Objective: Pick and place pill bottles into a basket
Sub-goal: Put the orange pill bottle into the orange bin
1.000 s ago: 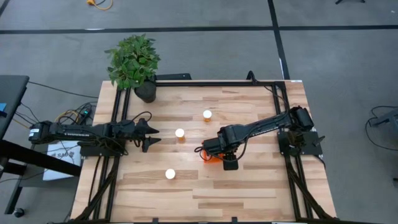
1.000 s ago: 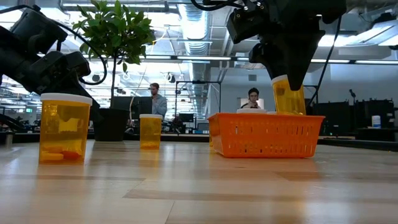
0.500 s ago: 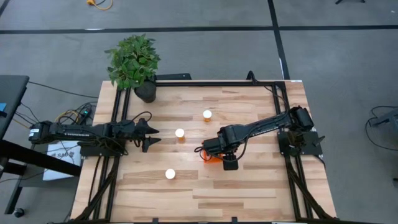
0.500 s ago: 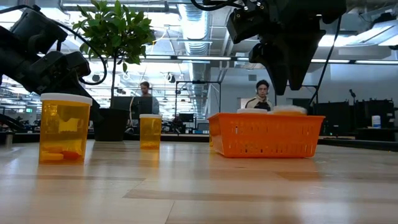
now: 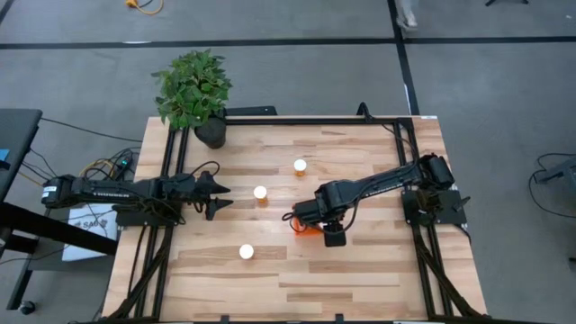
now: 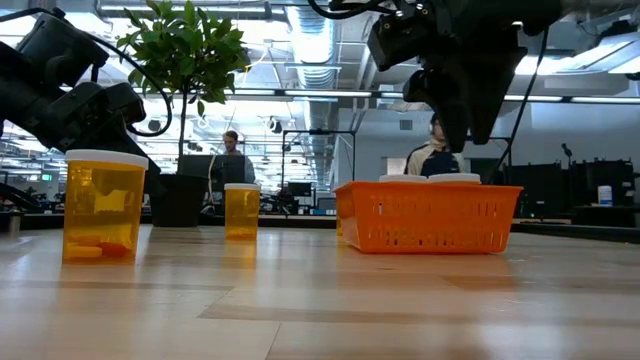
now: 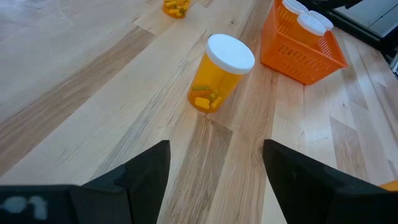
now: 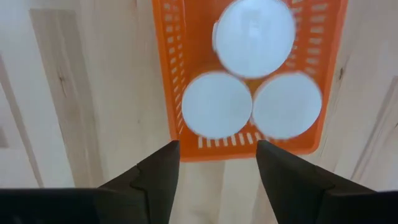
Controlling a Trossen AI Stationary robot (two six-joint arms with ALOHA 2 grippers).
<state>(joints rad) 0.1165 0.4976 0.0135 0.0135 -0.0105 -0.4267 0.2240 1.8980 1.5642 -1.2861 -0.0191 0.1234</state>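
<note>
The orange basket (image 8: 168,74) stands on the table right of centre, and three pill bottles stand upright in it, white caps up (image 8: 254,34) (image 8: 216,106) (image 8: 287,106). My right gripper (image 8: 217,168) hangs open just above the basket (image 6: 428,215) and touches nothing. Three more bottles stand on their bases on the table: one in the middle (image 5: 260,193), one farther back (image 5: 300,166), one nearer the front (image 5: 246,252). My left gripper (image 5: 225,198) is open and empty at the table's left, pointing at the middle bottle (image 7: 221,71).
A potted plant (image 5: 193,90) in a black pot stands at the far left corner. Black frame rails (image 5: 409,144) run along the table's left, right and far edges. People show in the room beyond the table in the low view (image 6: 231,150).
My right gripper held a pill bottle half inside the basket a second ago and has let it go. The bottle has dropped upright into the basket beside the other two, and the gripper stays just above it.
</note>
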